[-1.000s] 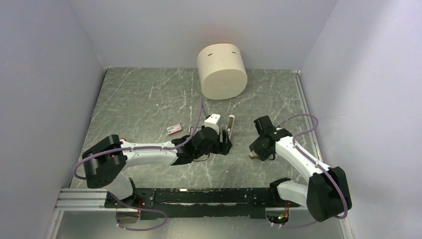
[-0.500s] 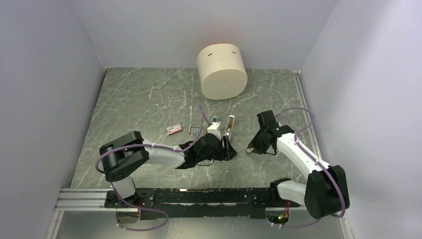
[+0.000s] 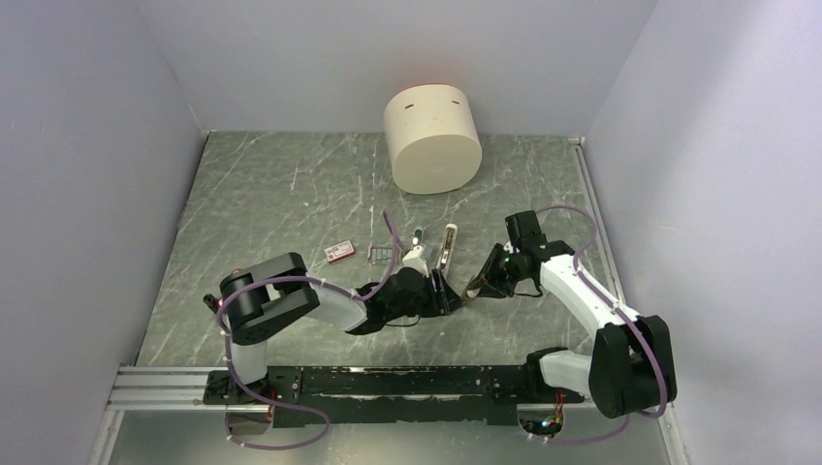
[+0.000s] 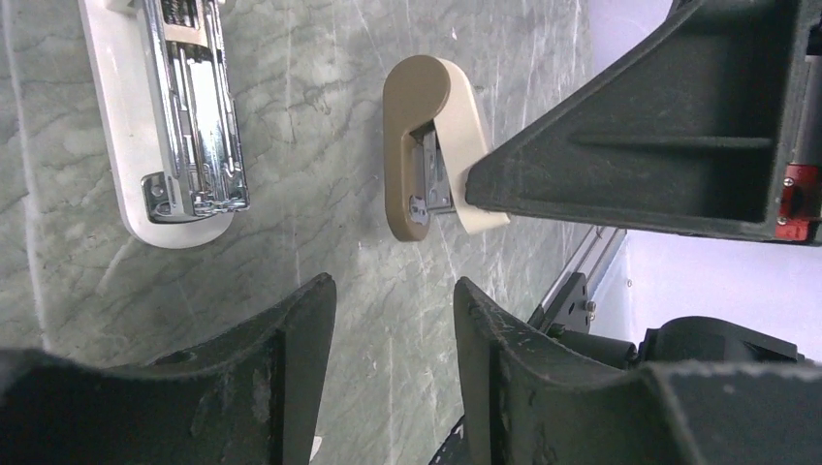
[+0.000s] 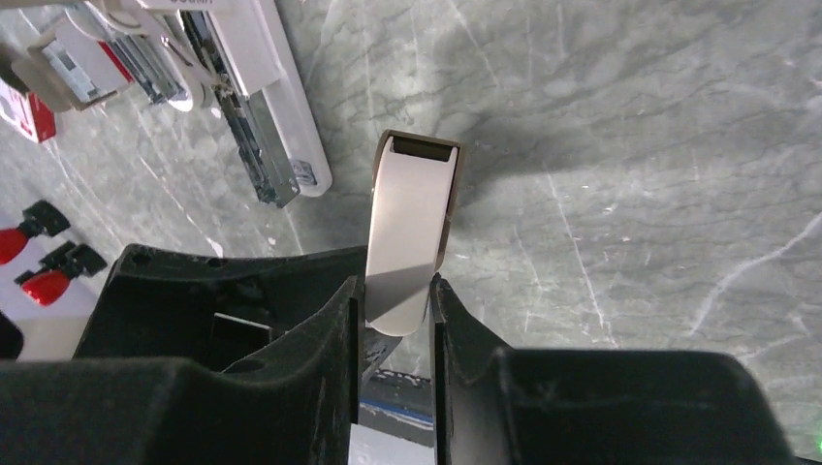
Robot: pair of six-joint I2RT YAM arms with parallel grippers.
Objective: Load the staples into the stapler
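Right wrist view: beige piece (image 5: 412,208), near end buried between right gripper (image 5: 393,291) fingers. Same view: stapler (image 5: 267,77) runs off top edge; red-and-white box (image 5: 21,114) clipped at left edge. Left wrist view: stapler also cut by top edge. Top view: grey bits (image 3: 383,254) beside box, too small to identify.

2 arms, the left arm (image 3: 334,305) and right arm (image 3: 582,295), wear white shells, bulky black joints and looping purple cables (image 3: 392,235).
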